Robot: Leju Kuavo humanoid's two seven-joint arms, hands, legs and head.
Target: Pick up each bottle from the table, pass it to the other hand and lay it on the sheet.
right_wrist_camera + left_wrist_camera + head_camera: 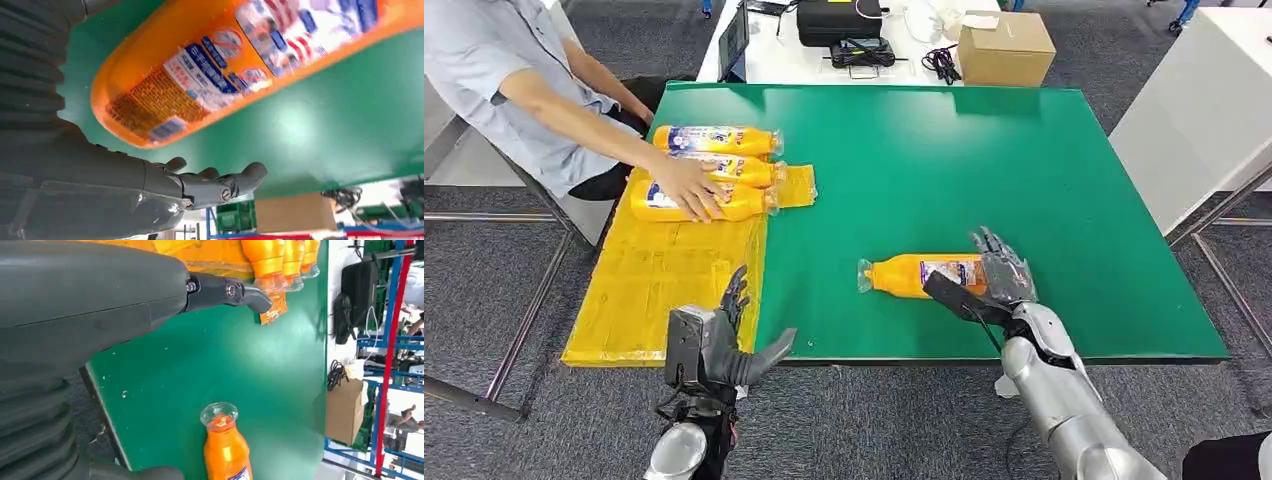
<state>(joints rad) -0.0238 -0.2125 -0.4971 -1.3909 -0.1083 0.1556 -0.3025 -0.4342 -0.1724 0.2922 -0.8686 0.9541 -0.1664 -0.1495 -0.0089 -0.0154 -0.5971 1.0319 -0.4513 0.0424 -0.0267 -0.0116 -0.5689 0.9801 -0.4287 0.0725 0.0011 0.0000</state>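
An orange bottle (921, 274), full of orange liquid, lies on its side on the green table (984, 170) at the right robot hand (994, 280), whose fingers are spread around its base without gripping. Three more bottles (714, 170) lie on the yellow sheet (654, 290). The left robot hand (719, 335) is open, holding nothing.

Bottle (921, 274), lower centre: glossy orange plastic, clear cap, printed paper-like label.
Table (984, 160): smooth slightly glossy green top.
Sheet (654, 275), left: yellow, creased, probably plastic film.
Box (1006, 48), top: matt brown cardboard.
Right hand (994, 280): matt dark plastic; arm brushed silver metal.
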